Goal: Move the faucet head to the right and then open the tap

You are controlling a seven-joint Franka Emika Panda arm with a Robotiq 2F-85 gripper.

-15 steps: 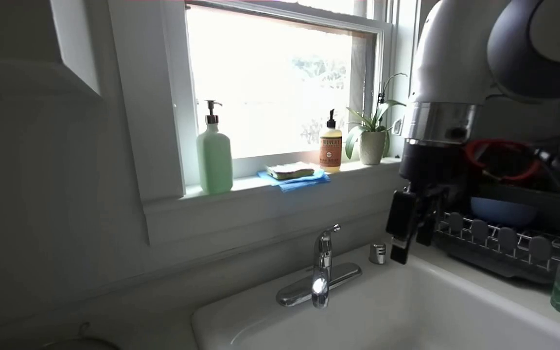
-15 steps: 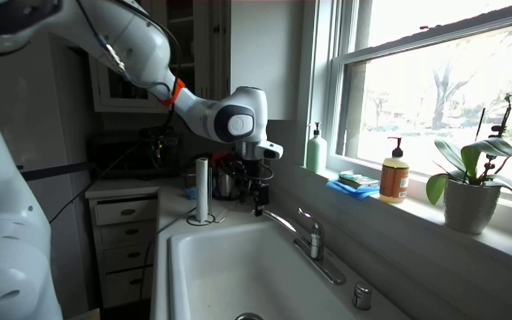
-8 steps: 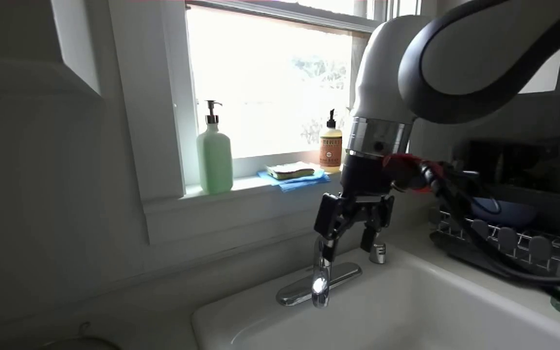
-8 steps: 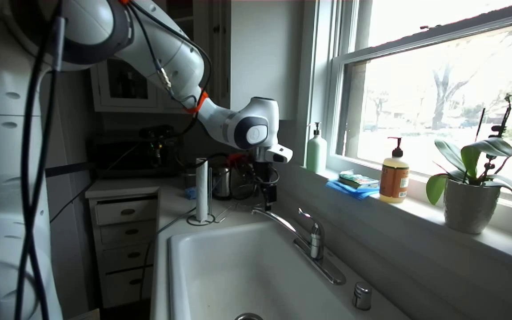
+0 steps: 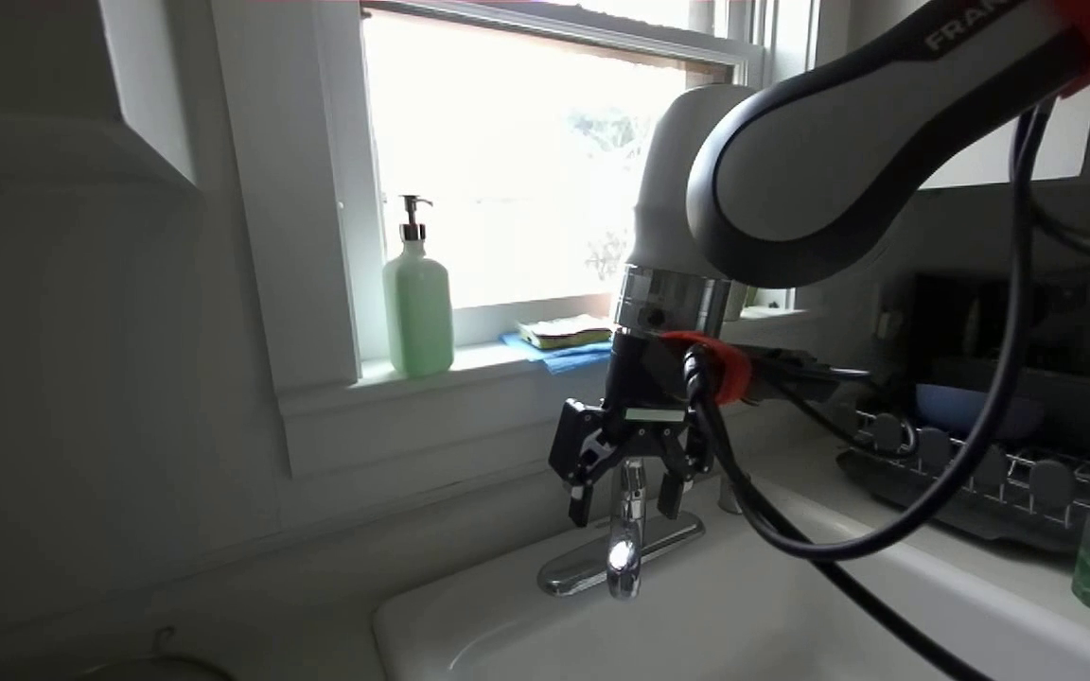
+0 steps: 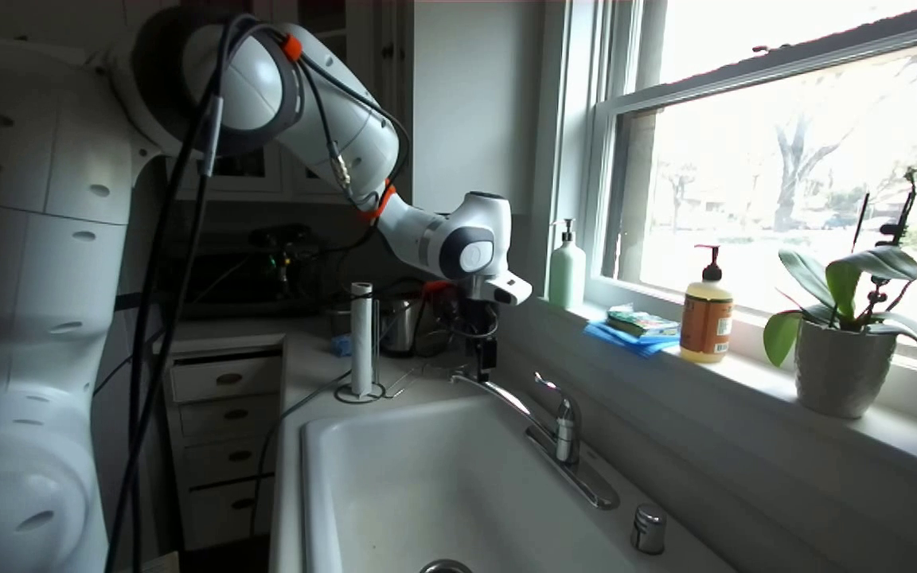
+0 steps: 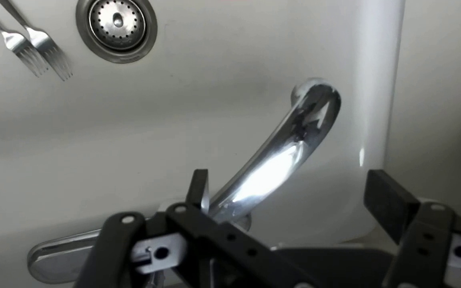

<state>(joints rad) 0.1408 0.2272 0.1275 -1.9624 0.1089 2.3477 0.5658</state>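
Observation:
The faucet head (image 5: pixel 624 558) is a shiny chrome arched spout over the sink corner; it also shows in an exterior view (image 6: pixel 509 396) and in the wrist view (image 7: pixel 272 170). The tap (image 6: pixel 566 430) is an upright chrome column with a small lever on top; in an exterior view its column (image 5: pixel 634 480) shows between the fingers and its lever is hidden. My gripper (image 5: pixel 624 501) is open and empty, pointing down above the spout. In the wrist view the gripper (image 7: pixel 290 192) has one finger close to the spout's left edge, the other well to its right. Contact cannot be told.
The white sink (image 6: pixel 427 469) has a drain (image 7: pixel 117 20) and two forks (image 7: pixel 34 50). A chrome stub (image 6: pixel 649 529) stands beside the tap. The windowsill holds a green bottle (image 5: pixel 418 312), sponge (image 5: pixel 564 331), soap (image 6: pixel 705 318) and plant (image 6: pixel 844 366). A dish rack (image 5: pixel 980 463) stands nearby.
My gripper has moved from beside the sink's chrome stub leftward, in an exterior view, to over the spout, and turned so both fingers show spread. The spout and tap have not moved.

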